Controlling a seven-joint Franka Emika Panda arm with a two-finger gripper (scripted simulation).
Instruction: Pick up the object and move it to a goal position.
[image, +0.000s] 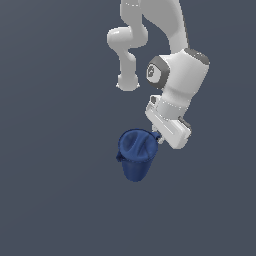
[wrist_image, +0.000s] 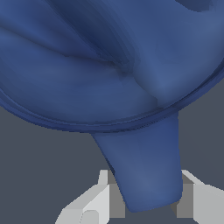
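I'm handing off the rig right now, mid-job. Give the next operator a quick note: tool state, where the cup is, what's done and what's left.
Tool: shut on the blue cup, fingers either side of its side tab.
Cup: hangs beside the tool's tip in the exterior view, rim tilted toward the camera. Whether it rests on a surface or is off it cannot be told.
Done: grasp made.
Left: carry the cup to the goal position; no goal marker shows in either view.

Flat, even, shadowless simulator light
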